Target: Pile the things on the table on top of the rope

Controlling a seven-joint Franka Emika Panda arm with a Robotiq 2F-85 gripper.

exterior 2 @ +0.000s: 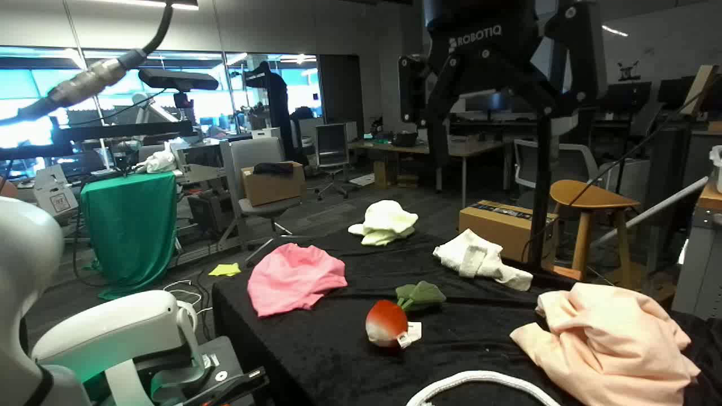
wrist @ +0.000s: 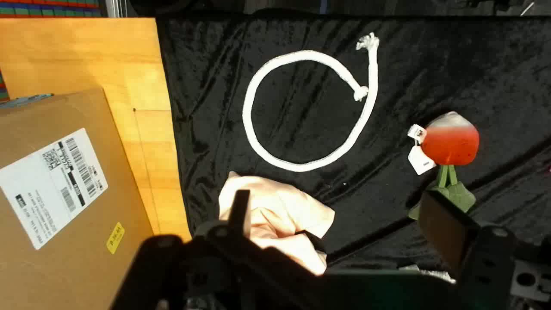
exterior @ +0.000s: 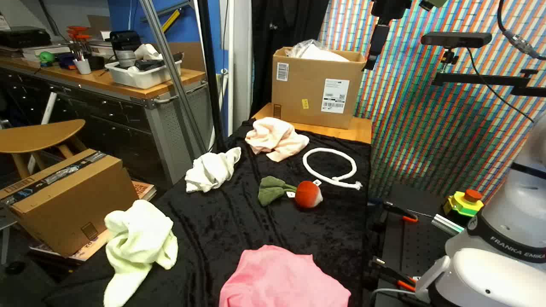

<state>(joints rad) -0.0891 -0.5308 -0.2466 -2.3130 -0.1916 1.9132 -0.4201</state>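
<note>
The white rope lies on the black cloth that covers most of the table. It is bent into a ring, and one end sticks out.

The gripper hangs high over the table and points down. Its fingers are spread wide apart and free. The rope is down below them. In the wrist view it shows past their tips, mostly in line with the gap. The white arm stands beside the table in both exterior views, but only parts of it show.

A crumpled peach cloth sits just beside the rope, and in the wrist view one finger hides a bit of it. A toy radish, red and white with green leaves, lies on its side near the rope. A white cloth is farther off, on the other side of the table. A pale yellow-green cloth and a pink cloth lie in heaps, well apart from the rope. A big brown box stands on the bare wood at the table's end.
</note>
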